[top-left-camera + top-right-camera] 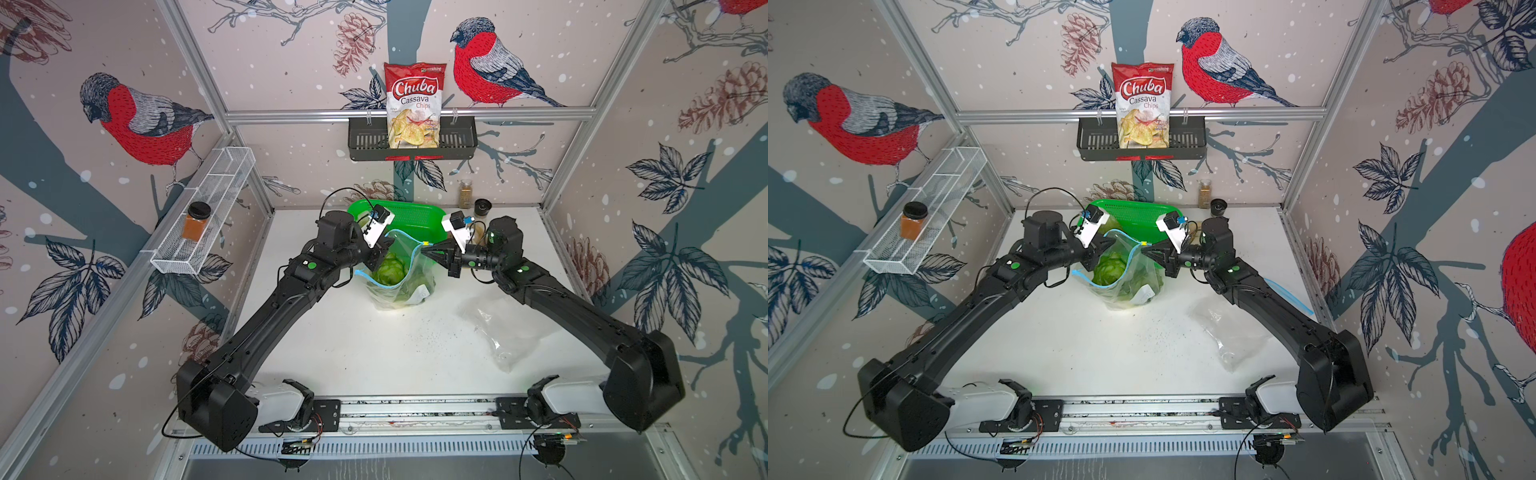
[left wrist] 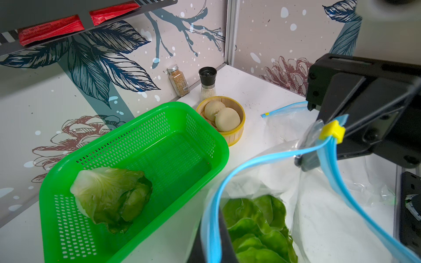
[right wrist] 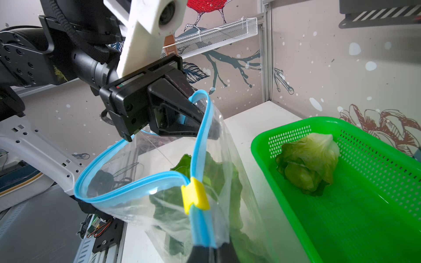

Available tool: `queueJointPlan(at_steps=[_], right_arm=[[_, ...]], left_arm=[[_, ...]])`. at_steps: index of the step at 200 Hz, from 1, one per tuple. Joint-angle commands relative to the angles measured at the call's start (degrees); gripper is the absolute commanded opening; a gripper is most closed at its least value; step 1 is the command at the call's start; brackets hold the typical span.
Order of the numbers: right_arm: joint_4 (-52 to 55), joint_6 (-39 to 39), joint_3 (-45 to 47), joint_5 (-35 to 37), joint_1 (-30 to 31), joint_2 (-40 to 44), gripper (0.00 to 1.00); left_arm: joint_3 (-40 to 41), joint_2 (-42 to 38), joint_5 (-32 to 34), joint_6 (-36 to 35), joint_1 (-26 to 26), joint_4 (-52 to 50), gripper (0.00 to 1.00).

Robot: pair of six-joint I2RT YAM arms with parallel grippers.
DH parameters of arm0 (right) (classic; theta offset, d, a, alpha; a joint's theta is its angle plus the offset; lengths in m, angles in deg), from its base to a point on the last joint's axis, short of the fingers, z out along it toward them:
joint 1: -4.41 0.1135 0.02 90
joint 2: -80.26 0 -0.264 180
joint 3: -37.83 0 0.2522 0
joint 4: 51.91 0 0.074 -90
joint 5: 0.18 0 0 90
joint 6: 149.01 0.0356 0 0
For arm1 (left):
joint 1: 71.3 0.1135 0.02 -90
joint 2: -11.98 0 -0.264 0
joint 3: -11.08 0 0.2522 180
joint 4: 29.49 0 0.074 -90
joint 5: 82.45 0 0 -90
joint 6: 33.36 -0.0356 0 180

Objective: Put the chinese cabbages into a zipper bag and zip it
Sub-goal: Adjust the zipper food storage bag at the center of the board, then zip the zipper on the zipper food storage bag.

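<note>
Together, the left gripper (image 3: pixel 205 123) and the right gripper (image 1: pixel 424 250) held the bag (image 1: pixel 401 291) upright between them. Each had its jaws pressed together on the blue zip rim, on opposite sides, so the mouth was spread open. The yellow slider (image 3: pixel 195 198) sat on the rim just beside the right gripper's tips. Below and between both grippers, green cabbage (image 1: pixel 390 271) filled the lower bag; the count inside could not be told. One cabbage (image 2: pixel 109 195) lay beyond the grippers in the basket (image 2: pixel 173 105), apart from the bag.

Likely faults from this state:
- Releasing either gripper to fetch the last cabbage would leave the rim hanging from a single point — the mouth could fold shut or the bag could topple, since only soft film props it.
- Thin film could slip from the jaws if the grippers pulled apart too hard.
- Running the slider now would seal the bag with one cabbage outside.
- A cabbage dropped on the rim — not through it — could drag the zip from a grip.
</note>
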Motion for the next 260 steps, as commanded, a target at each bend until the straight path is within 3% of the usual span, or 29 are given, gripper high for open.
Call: queueJointPlan(at_steps=[1, 13, 35, 68, 102, 163, 195, 260], right_arm=[[-0.39, 0.82, -0.59, 2.86, 0.26, 0.96, 0.0], [0.45, 1.46, -0.94, 3.45, 0.34, 1.33, 0.0], [2.62, 2.24, -1.8, 7.88, 2.14, 2.46, 0.0], [6.83, 4.03, -3.67, 13.6, 5.23, 3.58, 0.0], [9.47, 4.09, -4.82, 13.67, 6.21, 4.37, 0.0], [10.94, -0.09, -5.74, 9.37, 5.65, 4.77, 0.0], [10.82, -0.61, -6.14, 7.93, 4.57, 4.03, 0.0], [10.94, -0.96, -6.67, 6.45, 3.08, 2.67, 0.0]], left_arm=[[0.46, -0.93, 0.76, -0.56, 0.2, 3.2, 0.0], [0.63, -1.66, 1.14, -0.53, 0.2, 3.18, 0.03], [1.02, -3.69, 2.17, -0.48, 0.21, 3.56, 0.31], [2.73, -9.33, 2.88, -0.92, 0.23, 6.6, 0.53], [5.5, -14.26, -1.31, -2.61, 0.2, 11.74, 0.57], [1.43, -8.99, -13.08, -7.2, -2.34, 9.9, 0.53], [-0.91, -5.48, -13.81, -11.34, -5.89, 9.13, 0.51], [-8.16, 2.94, -12.68, -14.76, -6.88, 3.91, 0.4]])
